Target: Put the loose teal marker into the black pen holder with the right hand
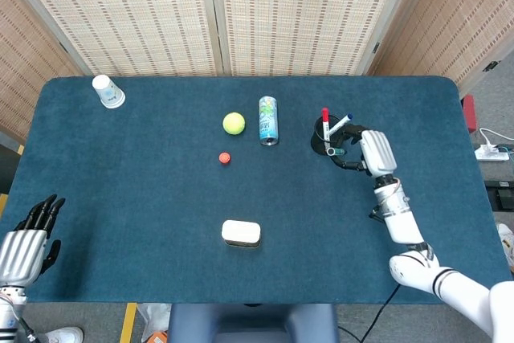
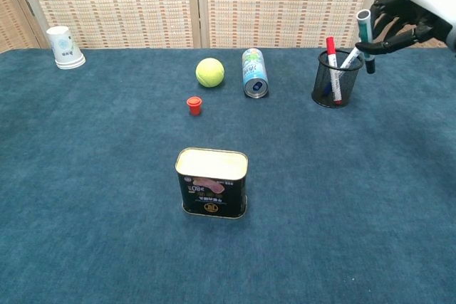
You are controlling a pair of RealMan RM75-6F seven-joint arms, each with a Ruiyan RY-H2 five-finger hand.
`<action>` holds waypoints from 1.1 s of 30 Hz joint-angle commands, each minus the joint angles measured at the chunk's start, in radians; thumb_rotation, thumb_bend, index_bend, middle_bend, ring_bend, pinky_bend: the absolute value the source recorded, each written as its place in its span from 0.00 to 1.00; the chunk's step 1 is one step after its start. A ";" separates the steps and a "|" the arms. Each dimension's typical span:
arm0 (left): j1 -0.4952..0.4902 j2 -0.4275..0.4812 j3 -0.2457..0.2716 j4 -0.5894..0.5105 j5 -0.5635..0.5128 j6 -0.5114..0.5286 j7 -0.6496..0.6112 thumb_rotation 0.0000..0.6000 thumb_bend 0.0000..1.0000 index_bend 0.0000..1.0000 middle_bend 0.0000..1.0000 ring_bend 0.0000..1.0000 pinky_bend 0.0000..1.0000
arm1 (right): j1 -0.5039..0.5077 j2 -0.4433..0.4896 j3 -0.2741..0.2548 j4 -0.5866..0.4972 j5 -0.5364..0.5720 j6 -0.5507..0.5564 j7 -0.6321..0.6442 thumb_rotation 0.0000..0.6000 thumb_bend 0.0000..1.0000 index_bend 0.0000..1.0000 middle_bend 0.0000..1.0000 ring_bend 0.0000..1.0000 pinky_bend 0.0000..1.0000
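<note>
My right hand [image 2: 413,12] [image 1: 371,150] holds the teal marker [image 2: 365,39] nearly upright, just right of and above the black mesh pen holder [image 2: 336,80] [image 1: 325,139]. The marker's lower tip hangs beside the holder's right rim. A red marker [image 2: 331,62] and a blue-capped white marker [image 1: 340,124] stand in the holder. In the head view the teal marker [image 1: 336,151] shows only as a short stub at my fingers. My left hand [image 1: 24,247] rests open at the table's near left corner, far from all of this.
A tall can [image 2: 254,72] lies on its side left of the holder, with a tennis ball [image 2: 209,72] and a small red cap [image 2: 194,105] further left. A tin [image 2: 211,182] stands mid-table near the front. A paper cup [image 2: 64,48] sits at the far left.
</note>
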 commanded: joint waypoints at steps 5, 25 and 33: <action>0.000 -0.003 -0.006 0.002 -0.010 0.002 0.004 1.00 0.45 0.03 0.00 0.07 0.35 | 0.090 -0.072 0.032 0.123 0.020 -0.082 0.096 1.00 0.20 0.66 0.45 0.42 0.49; -0.026 -0.028 -0.042 0.020 -0.108 -0.041 0.055 1.00 0.45 0.03 0.00 0.07 0.35 | 0.235 -0.129 0.056 0.371 0.035 -0.214 0.288 1.00 0.20 0.66 0.45 0.42 0.49; -0.016 -0.042 -0.045 0.023 -0.091 0.004 0.075 1.00 0.45 0.04 0.00 0.07 0.35 | 0.266 -0.170 0.030 0.502 0.023 -0.273 0.409 1.00 0.20 0.66 0.45 0.42 0.49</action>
